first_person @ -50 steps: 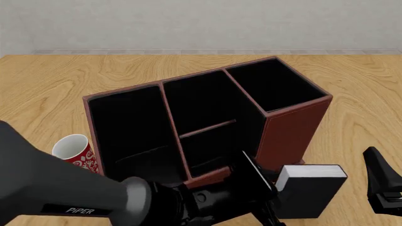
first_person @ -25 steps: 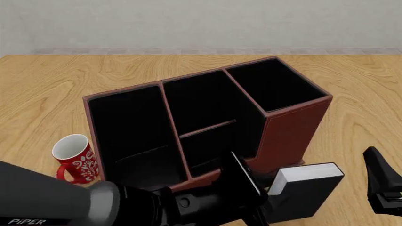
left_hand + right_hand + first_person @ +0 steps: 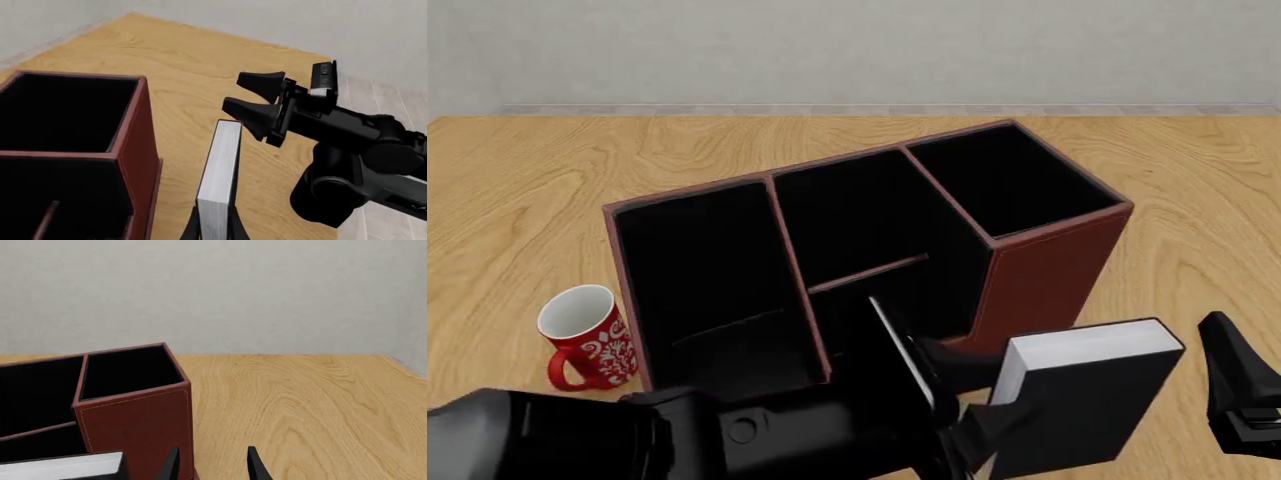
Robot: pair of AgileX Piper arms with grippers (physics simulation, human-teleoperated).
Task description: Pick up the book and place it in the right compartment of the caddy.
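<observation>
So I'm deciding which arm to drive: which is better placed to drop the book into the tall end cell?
The left. Its fingers already grip the book, lifted just in front of the caddy. The right gripper is open, holding nothing, off to the side.

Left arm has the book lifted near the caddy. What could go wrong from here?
1. The book is pinched near one end only by the left gripper, so it might pivot or slip in the jaws.
2. It hangs below the rim of the right compartment; too little lift may strike the caddy wall.
3. The right gripper sits open close beside the book and may get bumped.
</observation>
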